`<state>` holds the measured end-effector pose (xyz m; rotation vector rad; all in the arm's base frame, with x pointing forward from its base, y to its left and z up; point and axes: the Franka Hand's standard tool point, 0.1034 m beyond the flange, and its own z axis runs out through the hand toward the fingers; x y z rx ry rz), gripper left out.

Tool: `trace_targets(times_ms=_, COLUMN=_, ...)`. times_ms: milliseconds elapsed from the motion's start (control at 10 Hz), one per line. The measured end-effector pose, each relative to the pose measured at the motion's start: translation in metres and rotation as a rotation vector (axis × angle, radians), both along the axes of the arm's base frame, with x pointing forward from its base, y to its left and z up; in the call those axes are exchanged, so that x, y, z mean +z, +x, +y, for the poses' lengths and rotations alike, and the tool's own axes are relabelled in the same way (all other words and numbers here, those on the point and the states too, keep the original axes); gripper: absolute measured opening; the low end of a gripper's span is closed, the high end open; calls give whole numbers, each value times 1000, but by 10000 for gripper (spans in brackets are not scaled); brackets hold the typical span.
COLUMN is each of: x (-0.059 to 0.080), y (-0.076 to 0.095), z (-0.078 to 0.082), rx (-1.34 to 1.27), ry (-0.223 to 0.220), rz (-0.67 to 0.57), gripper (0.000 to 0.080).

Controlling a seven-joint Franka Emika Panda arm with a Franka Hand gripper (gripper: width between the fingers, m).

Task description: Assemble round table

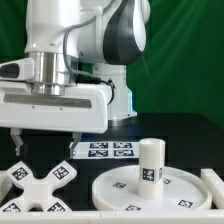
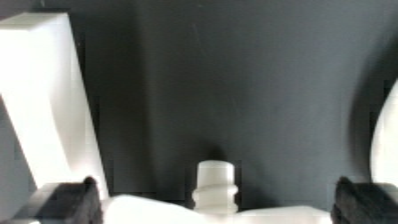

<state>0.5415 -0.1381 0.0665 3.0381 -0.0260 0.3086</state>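
Gripper: was wide open, empty, hung over foot
Leg: stood upright on disc
Risk: off-centre grasp could tilt foot, or bump disc & topple leg

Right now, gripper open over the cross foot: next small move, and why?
Probably lower straight down onto the cross-shaped foot and close. The gripper hangs open, seemingly above it, and the leg already stands upright on the disc.

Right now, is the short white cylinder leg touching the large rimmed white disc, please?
Touching: the exterior view shows the white cylinder leg standing upright on the white round disc, its base seated at the middle.
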Motion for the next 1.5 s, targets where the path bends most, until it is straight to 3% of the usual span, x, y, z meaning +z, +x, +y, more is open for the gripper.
trace_targets(times_ms=100, x=0, y=0, z=6, rx=-25, ry=34, rz=40, gripper=649)
trace_targets(times_ms=200, x=11, y=9, z=14, rx=-70, ry=88, rz=93, gripper=649)
trace_targets(times_ms=400, x=29, y=23, z=24, rx=-68, ry=139, rz=247, gripper=649)
trace_targets(times_ms=500, x=31, y=36, z=20, rx=-43, ry=138, rz=333, gripper=649)
trace_targets(times_ms=700, x=21, y=56, z=13, rx=-5, ry=126, rz=509, gripper=649)
trace_targets(times_ms=800, x=26, y=69, z=11, rx=12, ry=114, rz=561, gripper=649)
trace_targets(times_ms=1200, x=22, y=68, z=13, rx=12, ry=120, rz=602, gripper=649)
trace_targets(times_ms=1300, x=24, y=66, z=11, rx=2, ry=132, rz=662, gripper=649)
trace_targets(times_ms=1500, x=12, y=79, z=-2, rx=1, ry=124, rz=656, gripper=649)
